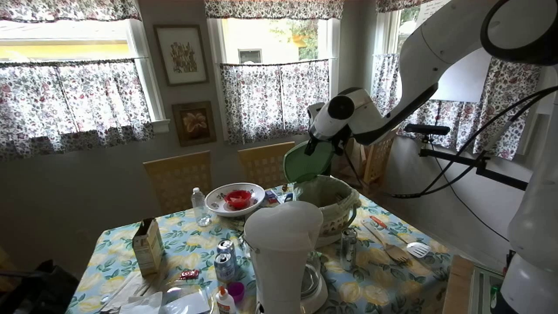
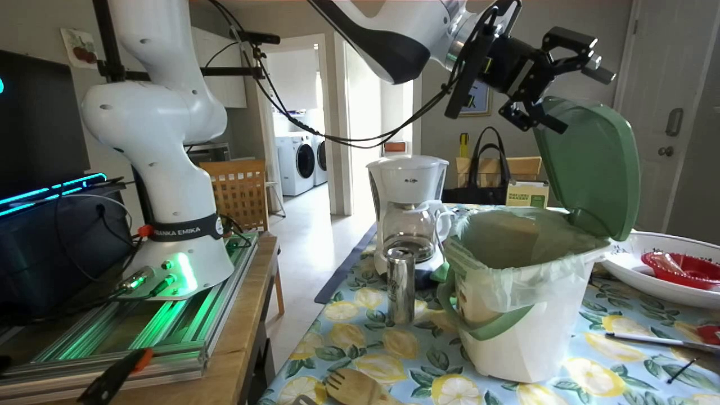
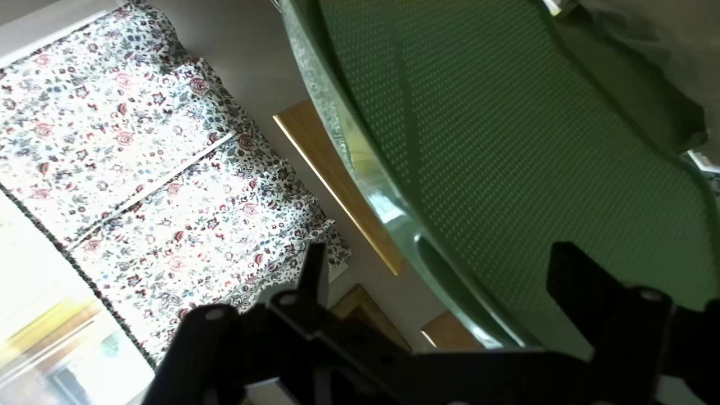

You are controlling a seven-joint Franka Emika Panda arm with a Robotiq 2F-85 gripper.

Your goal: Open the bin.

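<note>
Bin (image 2: 534,334), lid (image 2: 590,169) raised, end effector (image 2: 585,100) spread by its edge

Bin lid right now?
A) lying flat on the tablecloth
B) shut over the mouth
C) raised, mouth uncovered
C: in both exterior views the lid stands up at one edge of the bin, leaving the liner in its mouth exposed.

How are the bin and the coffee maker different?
The bin has its green lid standing open; the coffee maker has its white top shut. The bin is lined with a pale bag; the coffee maker holds a glass pot. Both have whitish bodies and stand upright on the lemon tablecloth.
</note>
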